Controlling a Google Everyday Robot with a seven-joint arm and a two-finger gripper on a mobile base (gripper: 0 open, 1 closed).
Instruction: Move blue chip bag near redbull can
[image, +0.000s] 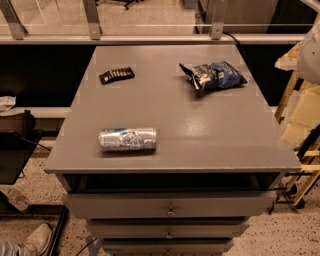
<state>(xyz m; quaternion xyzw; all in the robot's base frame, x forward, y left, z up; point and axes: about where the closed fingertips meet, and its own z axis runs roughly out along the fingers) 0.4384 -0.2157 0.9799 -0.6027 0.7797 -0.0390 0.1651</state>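
Observation:
The blue chip bag (215, 75) lies on the far right part of the grey cabinet top (200, 130), with its black end toward the left. The redbull can (128, 139) lies on its side near the front left edge, long axis running left to right. The bag and the can are well apart, on a diagonal across the top. My gripper is in view at the far right edge; no fingers show anywhere over the top.
A flat black packet (116, 75) with white marks lies at the far left. The cabinet has drawers (170, 205) in front. My pale blurred gripper (311, 50) and a wooden frame (295, 100) are at the right edge. A shoe (35, 240) is on the floor at bottom left.

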